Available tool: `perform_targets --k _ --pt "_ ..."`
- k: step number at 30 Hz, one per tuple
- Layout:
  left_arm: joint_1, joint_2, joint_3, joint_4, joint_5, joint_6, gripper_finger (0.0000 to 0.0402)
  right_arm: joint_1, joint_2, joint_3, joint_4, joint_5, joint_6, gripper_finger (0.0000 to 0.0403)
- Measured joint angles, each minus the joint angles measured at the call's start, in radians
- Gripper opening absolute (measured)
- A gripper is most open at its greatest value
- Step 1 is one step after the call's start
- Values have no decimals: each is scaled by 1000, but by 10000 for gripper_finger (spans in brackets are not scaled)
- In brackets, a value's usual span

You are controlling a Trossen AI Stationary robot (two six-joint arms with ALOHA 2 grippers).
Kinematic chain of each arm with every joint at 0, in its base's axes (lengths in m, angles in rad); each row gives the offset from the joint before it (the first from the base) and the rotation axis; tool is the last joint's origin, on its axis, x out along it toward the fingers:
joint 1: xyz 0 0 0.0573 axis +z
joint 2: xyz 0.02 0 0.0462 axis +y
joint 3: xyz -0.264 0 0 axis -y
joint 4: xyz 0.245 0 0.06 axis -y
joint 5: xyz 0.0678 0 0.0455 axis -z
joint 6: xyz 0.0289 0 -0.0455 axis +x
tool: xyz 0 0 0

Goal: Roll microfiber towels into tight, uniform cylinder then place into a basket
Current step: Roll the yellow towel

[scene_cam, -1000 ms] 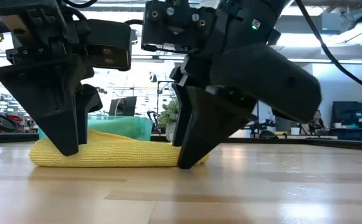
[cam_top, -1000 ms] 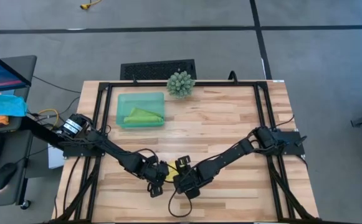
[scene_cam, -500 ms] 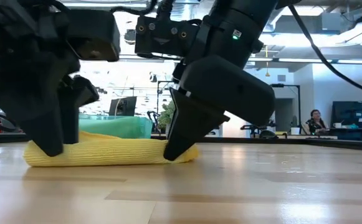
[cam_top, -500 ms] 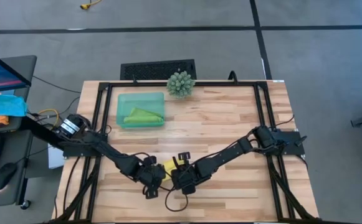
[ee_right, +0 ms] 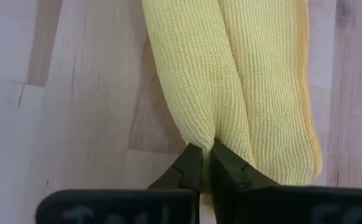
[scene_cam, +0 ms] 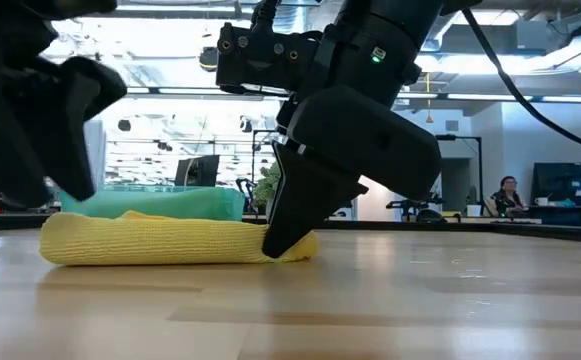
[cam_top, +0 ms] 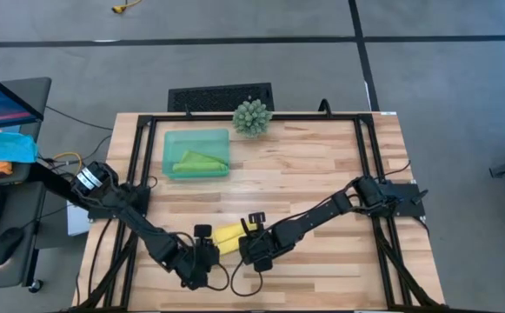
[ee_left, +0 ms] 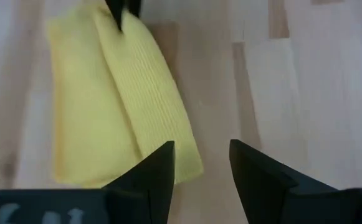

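Observation:
The yellow towel (cam_top: 229,236) lies as a loose roll on the table near its front edge, its length running left to right (scene_cam: 150,240). My right gripper (cam_top: 245,246) is shut on the roll's right end. My left gripper (cam_top: 209,254) is open and empty just off the roll's left end; its wrist view shows the towel (ee_left: 118,93) beyond the parted fingers (ee_left: 200,149). The green towel (cam_top: 196,162) lies bunched in the teal basket (cam_top: 170,139) at the far left. My right gripper pinches the yellow towel near its right end, on the front one of its two rolled bulges (ee_right: 204,138), between two shut fingers. The fingers (scene_cam: 282,225) come from above, slanting down from the table's right. The towel lies full length on the table, slack.
A spiky green ball plant (cam_top: 252,117) stands at the far edge, right of the basket. Black frame rails (cam_top: 139,174) run along the table's left, right and far sides. Bare wood lies between the basket and the yellow towel and across the table's right half.
My left gripper has come off the yellow towel's left end, risen and drawn back toward the table's near left. My right gripper has slid a little toward the left with the towel's right end and stays shut on it. The towel stays on the table.

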Motion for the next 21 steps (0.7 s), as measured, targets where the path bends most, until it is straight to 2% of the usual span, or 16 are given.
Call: perform_targets --k 4,9,14,17,21 --pt "-17 0 0 2 -89 33 146 0 0 0 1 -1 0 28" --pt "-10 0 -21 20 -75 40 146 0 0 0 1 -3 0 17" --pt "-10 20 -25 28 -75 43 146 1 0 0 2 -5 0 30" --pt "-3 61 -24 59 -52 60 146 1 0 0 2 -7 0 29" --pt "6 107 -20 57 -75 54 146 0 0 0 2 -7 -1 19"
